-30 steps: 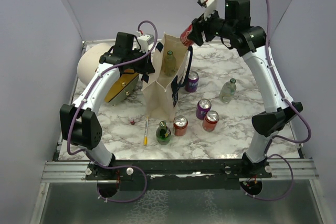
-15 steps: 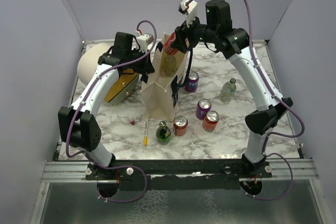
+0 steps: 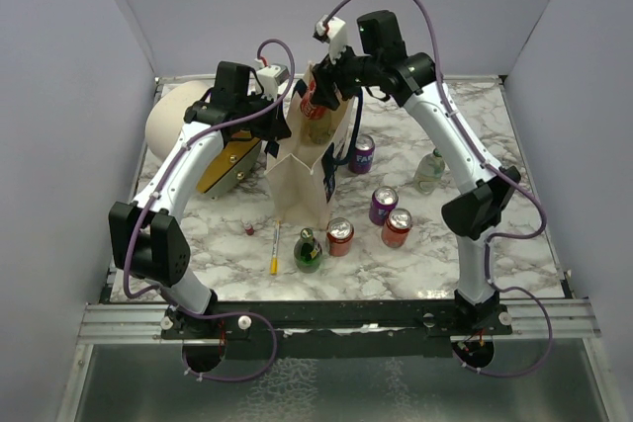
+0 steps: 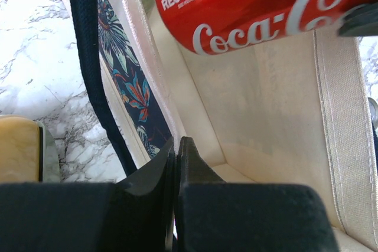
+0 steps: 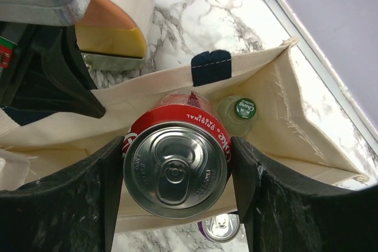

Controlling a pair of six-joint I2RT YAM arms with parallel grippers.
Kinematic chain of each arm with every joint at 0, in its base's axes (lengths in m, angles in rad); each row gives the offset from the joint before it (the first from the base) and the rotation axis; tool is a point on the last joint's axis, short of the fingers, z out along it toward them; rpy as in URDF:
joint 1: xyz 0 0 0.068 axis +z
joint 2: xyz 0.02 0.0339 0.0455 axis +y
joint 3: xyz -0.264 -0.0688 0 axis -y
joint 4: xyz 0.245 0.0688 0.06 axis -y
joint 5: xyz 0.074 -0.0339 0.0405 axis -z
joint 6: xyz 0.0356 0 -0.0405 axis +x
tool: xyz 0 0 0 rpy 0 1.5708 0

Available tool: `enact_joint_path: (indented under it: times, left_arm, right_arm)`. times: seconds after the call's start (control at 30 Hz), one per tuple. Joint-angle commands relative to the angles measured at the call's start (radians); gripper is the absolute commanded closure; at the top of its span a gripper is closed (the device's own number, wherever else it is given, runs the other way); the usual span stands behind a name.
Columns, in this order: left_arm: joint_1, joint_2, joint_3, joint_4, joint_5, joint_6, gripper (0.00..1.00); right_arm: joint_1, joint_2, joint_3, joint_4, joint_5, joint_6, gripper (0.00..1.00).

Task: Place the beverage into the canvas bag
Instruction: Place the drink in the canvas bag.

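Right wrist view: right gripper (image 5: 176, 205), jaws spread around the can (image 5: 175, 172), grips its sides. The can's long axis points down into the bag (image 5: 283, 98), beside a bottle (image 5: 243, 109) inside. Left gripper (image 4: 176, 163), jaws pressed together, pinches the bag's rim.

Table (image 3: 445, 266): white marble pattern, grey veining.
- Canvas bag (image 3: 297, 185) stands upright about mid-table, slightly toward the left edge.
- Cream drum-shaped object (image 3: 173, 126) sits in the far left corner.
- From the bag toward the right edge: purple can (image 3: 362, 153), clear bottle (image 3: 429, 169), second purple can (image 3: 383, 205), red can (image 3: 397, 227).
- Toward the near edge: another red can (image 3: 339, 236) just beside a green bottle (image 3: 309, 250); yellow pen (image 3: 274, 249); small red item (image 3: 249, 229), too small to identify.
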Motion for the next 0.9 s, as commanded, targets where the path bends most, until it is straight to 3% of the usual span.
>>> enact_joint_path:
  times: [0.0,0.53,0.87]
  left_arm:
    - [-0.002,-0.038,-0.018,-0.016,0.015,-0.011,1.00]
    - [-0.002,-0.038,-0.031,-0.009,0.009,0.001,1.00]
    - [-0.001,-0.046,-0.042,-0.012,0.000,0.025,1.00]
  right_arm:
    - [0.010,0.011,0.060,0.013,0.013,-0.046,0.99]
    - [0.011,0.074,0.040,-0.122,0.134,-0.112,0.99]
    - [0.011,0.068,-0.007,-0.120,0.221,-0.177,0.99]
